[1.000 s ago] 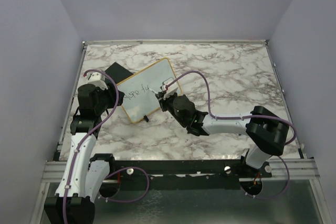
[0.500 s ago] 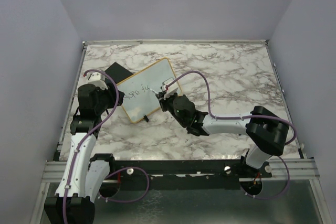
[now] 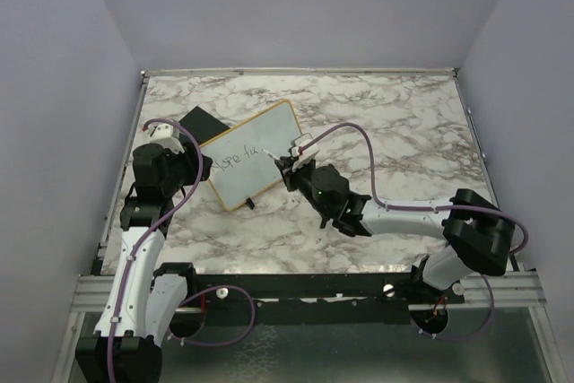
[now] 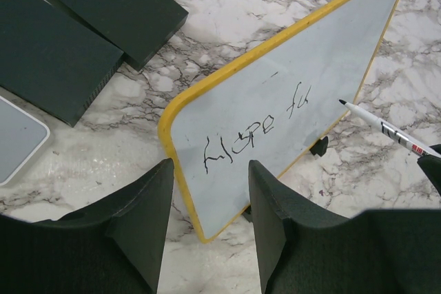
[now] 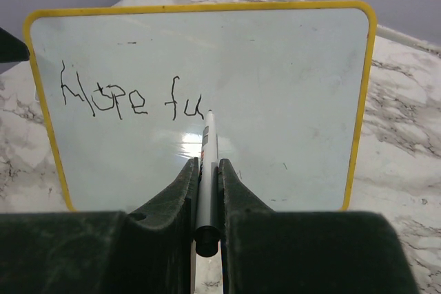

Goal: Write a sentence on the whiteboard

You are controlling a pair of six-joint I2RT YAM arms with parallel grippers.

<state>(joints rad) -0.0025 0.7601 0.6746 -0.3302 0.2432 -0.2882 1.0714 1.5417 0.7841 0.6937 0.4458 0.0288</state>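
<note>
– from above, where was the whiteboard (image 3: 249,166)?
– on the marble table (image 3: 404,132), left of the middle, between both arms.
– and the left wrist view?
– the left gripper (image 4: 207,225) stood half open at the board's corner, gripping nothing.
– the right wrist view?
– the right gripper (image 5: 207,184) pinched a marker (image 5: 208,142), its tip just beside the sentence (image 5: 117,99).

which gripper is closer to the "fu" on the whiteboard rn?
Right. The right gripper holds the marker, its tip just right of the "fu". The left gripper sits at the whiteboard corner near the start of the sentence.
</note>
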